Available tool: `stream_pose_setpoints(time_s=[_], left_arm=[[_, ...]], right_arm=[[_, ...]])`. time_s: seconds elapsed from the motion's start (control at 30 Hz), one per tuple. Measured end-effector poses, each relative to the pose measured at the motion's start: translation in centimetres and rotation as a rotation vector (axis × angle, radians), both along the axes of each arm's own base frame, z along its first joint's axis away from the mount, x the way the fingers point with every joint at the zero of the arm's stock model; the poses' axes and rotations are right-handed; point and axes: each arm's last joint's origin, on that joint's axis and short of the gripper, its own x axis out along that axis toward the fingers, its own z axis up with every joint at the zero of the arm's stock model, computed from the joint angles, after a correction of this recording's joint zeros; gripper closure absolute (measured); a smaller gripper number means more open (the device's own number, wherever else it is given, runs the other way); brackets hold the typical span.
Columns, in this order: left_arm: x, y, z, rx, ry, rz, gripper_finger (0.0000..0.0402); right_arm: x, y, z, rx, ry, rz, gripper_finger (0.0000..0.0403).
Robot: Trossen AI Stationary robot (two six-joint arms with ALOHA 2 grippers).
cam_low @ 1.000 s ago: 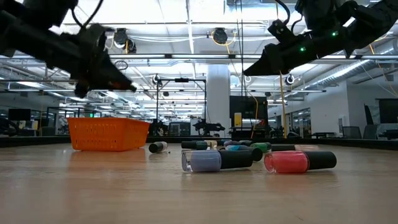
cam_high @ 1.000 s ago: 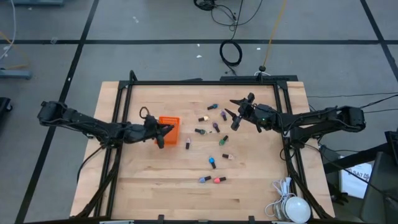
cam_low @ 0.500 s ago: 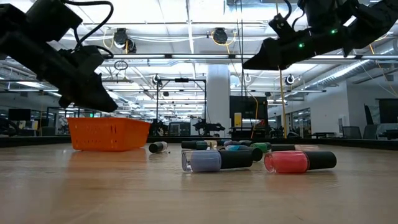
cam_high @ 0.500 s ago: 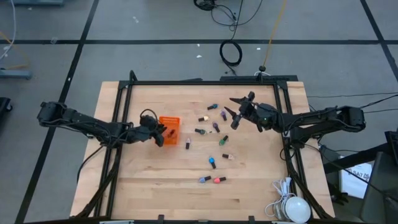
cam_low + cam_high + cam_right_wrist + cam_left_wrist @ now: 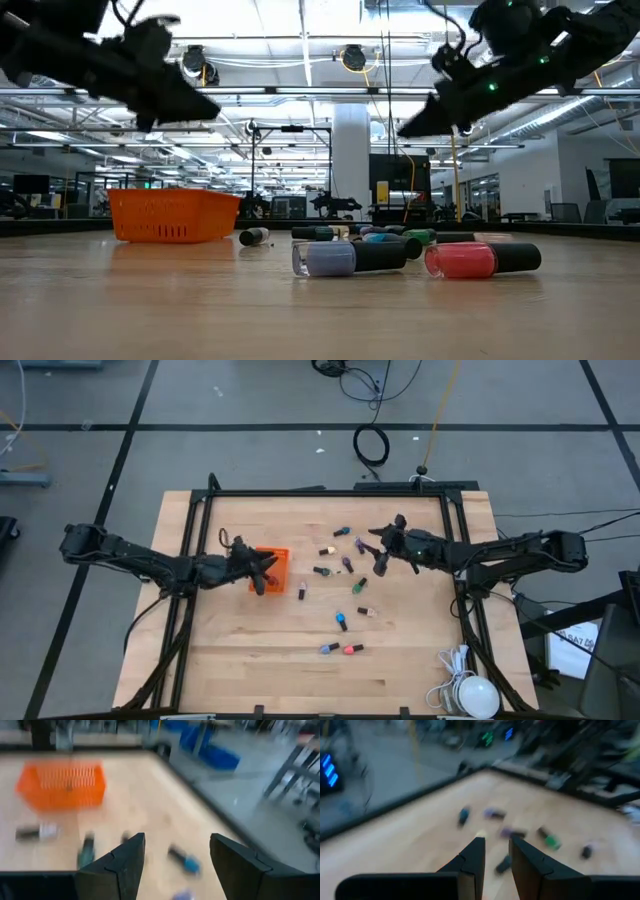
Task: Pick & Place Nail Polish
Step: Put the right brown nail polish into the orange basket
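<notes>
The nail polish bottles [image 5: 343, 565] lie scattered on their sides across the middle of the wooden table [image 5: 240, 660] in the high view, one inside the orange basket [image 5: 272, 570] as far as this view lets me tell. The left gripper [image 5: 262, 572] hangs over the basket's near edge. The right gripper [image 5: 380, 555] hovers above the far cluster of bottles, close to a dark-capped one [image 5: 358, 545].

In the low view a blue bottle [image 5: 345, 258] and a red bottle [image 5: 480, 259] lie nearest the camera, well apart from the basket [image 5: 175, 215]. Both grippers are up in the air, clear of the table, and nothing shows between the fingers of either one.

The left wrist view shows the left fingers [image 5: 475, 857] drawn close together with only a thin gap and nothing in it, pointing toward several bottles [image 5: 495, 813] on the wood.

The right wrist view shows the right fingers [image 5: 125, 860] spread wide and empty, with a blue bottle [image 5: 184, 861] on the table beyond the gap.

I judge the step in hand to be the right arm's approach to a pick. The next move calls for lowering the spread fingers astride one bottle, across its narrow body, then closing; the left arm needs to open before it can take anything
</notes>
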Motion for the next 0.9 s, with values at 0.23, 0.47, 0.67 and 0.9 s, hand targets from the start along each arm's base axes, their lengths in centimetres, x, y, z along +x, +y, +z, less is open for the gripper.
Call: stream_pose_setpoints(time_s=[0.23,0.47,0.67,0.9], left_arm=[[0.1,-0.2,1.9,0.217,-0.095,-0.078,0.0320],[0.0,0.5,3.2,0.388,-0.147,-0.019,0.0320],[-0.3,1.4,4.4,0.399,-0.267,0.057,0.0320],[-0.3,2.3,4.5,0.369,-0.287,0.106,0.0320]], right_arm=[[-0.5,3.6,-2.1,0.212,0.203,0.250,0.0193],[-1.1,8.1,-2.5,0.200,0.259,0.381,0.0193],[-1.3,10.1,-3.3,0.215,0.270,0.299,0.0181],[-0.2,12.3,-6.3,0.223,0.295,0.276,0.0141]])
